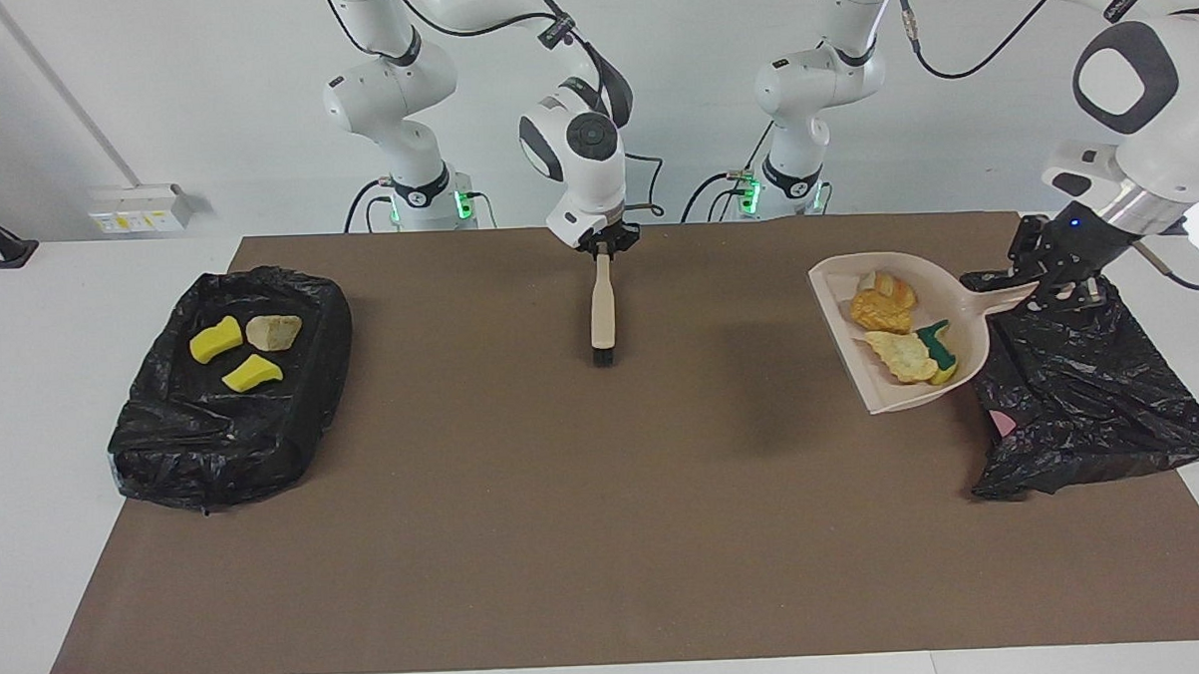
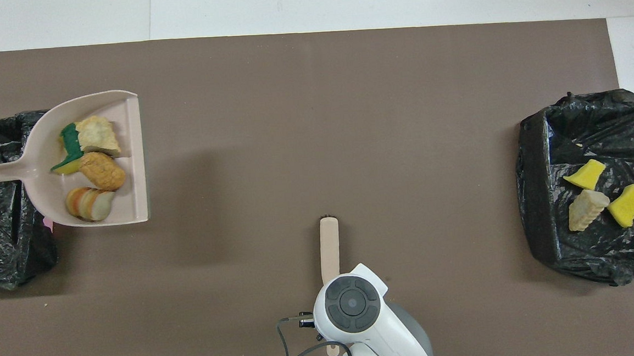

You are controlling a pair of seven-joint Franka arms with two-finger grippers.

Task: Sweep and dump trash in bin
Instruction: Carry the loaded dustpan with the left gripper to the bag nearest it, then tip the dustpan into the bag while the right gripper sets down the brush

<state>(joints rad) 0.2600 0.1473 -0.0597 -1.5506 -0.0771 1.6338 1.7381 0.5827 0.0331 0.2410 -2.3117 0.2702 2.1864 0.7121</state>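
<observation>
Brown bench (image 1: 527, 539): left pincer (image 1: 1054, 279) grips the loaded dustpan (image 1: 895, 387) beside the bin (image 1: 1091, 410) (dumping remains); right pincer (image 1: 604, 245) grips the brush (image 1: 603, 312).

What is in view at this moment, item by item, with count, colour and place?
dustpan: one, beige, held up at the edge of the bin at the left arm's end.
trash in the dustpan: four pieces, tan, striped orange, yellow with green.
trash in the other bin: three pieces, two yellow, one tan.
bins: two, lined with black bags, one at each end of the mat.
brush: one, beige handle, dark bristles down, near the robots at the middle.
mat: one, brown, covering the table.
left tool: shut on the dustpan's handle.
right tool: shut on the brush.
</observation>
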